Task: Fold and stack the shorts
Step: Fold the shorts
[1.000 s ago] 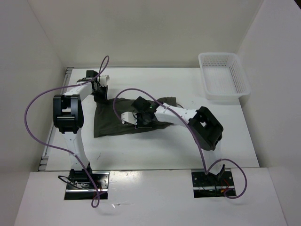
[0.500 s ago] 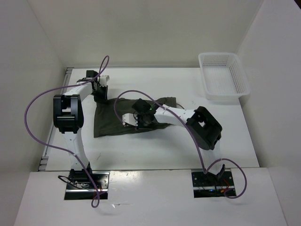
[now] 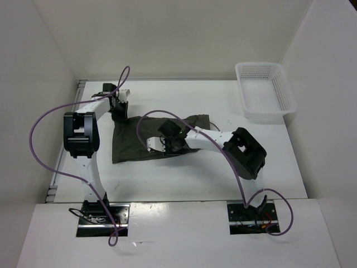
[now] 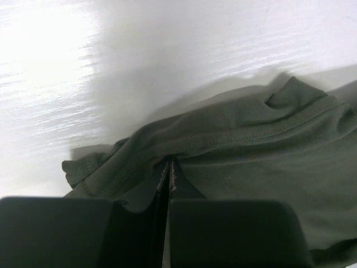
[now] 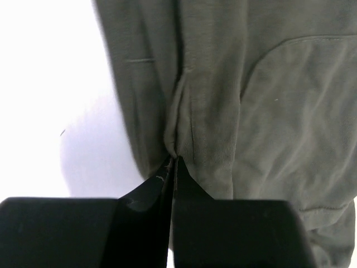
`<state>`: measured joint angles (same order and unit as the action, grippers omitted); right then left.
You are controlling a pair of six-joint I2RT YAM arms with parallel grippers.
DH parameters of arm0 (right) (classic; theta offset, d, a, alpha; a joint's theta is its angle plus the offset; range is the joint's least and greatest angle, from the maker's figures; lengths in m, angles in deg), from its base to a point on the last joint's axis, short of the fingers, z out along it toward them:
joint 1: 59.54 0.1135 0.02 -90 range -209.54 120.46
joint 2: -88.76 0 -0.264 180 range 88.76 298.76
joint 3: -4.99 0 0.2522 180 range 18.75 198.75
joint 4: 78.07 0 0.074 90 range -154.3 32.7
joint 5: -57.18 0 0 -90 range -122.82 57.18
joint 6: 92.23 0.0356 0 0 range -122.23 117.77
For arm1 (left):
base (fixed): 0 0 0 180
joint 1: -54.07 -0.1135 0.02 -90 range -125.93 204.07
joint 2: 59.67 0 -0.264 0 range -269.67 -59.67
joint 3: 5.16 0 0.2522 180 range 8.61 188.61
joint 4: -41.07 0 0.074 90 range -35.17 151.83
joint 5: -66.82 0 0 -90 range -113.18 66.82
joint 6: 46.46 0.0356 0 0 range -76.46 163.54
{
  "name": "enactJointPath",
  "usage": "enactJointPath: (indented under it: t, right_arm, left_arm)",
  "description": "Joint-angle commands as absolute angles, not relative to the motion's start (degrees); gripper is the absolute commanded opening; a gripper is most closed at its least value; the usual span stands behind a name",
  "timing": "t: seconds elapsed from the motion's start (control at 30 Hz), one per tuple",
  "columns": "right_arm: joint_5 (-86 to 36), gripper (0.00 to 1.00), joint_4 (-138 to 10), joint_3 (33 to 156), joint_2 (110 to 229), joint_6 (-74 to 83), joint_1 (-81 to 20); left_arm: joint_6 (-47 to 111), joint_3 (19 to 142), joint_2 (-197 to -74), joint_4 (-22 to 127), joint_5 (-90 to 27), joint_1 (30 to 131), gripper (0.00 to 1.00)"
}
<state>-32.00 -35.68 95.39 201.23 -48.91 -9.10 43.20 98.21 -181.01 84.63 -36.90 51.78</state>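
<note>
The dark olive-green shorts (image 3: 131, 142) lie spread on the white table, left of centre. My left gripper (image 3: 117, 110) is shut on the shorts' far left corner; in the left wrist view the fabric (image 4: 245, 145) bunches into the closed jaws (image 4: 169, 170). My right gripper (image 3: 167, 146) is shut on a pinch of fabric at the shorts' middle near edge; the right wrist view shows the cloth (image 5: 234, 100) gathered into a fold at the closed jaws (image 5: 173, 159).
A white plastic mesh basket (image 3: 264, 91) stands at the far right of the table (image 3: 223, 178). Walls enclose the table on the left, back and right. Purple cables loop over both arms.
The right gripper has come down slightly and closed on its pinch of fabric. The left gripper has barely moved.
</note>
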Motion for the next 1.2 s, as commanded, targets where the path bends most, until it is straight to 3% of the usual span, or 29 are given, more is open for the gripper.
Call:
enactJointPath:
  t: [0.0, 0.33, 0.5, 0.57, 0.6, 0.67, 0.73, 0.9, 1.0, 1.03, 1.17]
  right_arm:
    - [-31.5, 0.0, -32.7, 93.3, 195.5, -52.1, -7.9]
    - [-24.9, 0.0, -28.1, 89.9, 191.5, -54.4, -6.8]
    - [-24.4, 0.1, -30.3, 86.1, 191.5, -53.3, -6.2]
    - [-25.1, 0.15, -32.0, 86.1, 192.1, -52.8, -6.2]
    - [-26.0, 0.29, -32.7, 86.1, 192.1, -51.7, -6.2]
    - [-26.9, 0.41, -34.8, 86.6, 192.7, -48.7, -6.2]
    - [-27.8, 0.46, -35.5, 88.4, 192.7, -47.9, -6.2]
    - [-26.4, 0.48, -34.3, 95.2, 187.5, -42.5, -6.2]
    - [-21.6, 0.59, -37.3, 100.6, 182.6, -31.5, -8.5]
    - [-21.0, 0.67, -39.1, 101.4, 181.5, -27.6, -11.6]
    - [-29.9, 0.75, -45.4, 100.8, 180.8, -12.4, -21.4]
  left_arm:
    - [43.5, 98.6, -184.4, 85.1, -32.7, 52.0, 0.05]
    - [43.5, 99.1, -185.4, 85.6, -31.4, 52.0, 0.02]
    - [43.5, 99.1, -185.4, 85.6, -31.4, 52.0, 0.02]
    - [43.5, 99.1, -185.4, 86.1, -31.4, 52.0, 0.02]
    - [43.5, 99.1, -185.4, 86.1, -31.4, 52.0, 0.02]
    - [43.5, 99.1, -185.4, 86.1, -32.6, 52.0, 0.02]
    - [43.5, 99.1, -184.9, 86.1, -32.6, 52.0, 0.02]
    - [43.5, 99.7, -183.7, 86.1, -33.6, 52.0, 0.07]
    - [43.5, 99.7, -182.5, 86.6, -34.3, 52.0, 0.1]
    - [43.5, 99.7, -182.5, 86.6, -34.3, 52.0, 0.13]
    - [43.5, 100.3, -181.2, 87.3, -34.8, 52.0, 0.22]
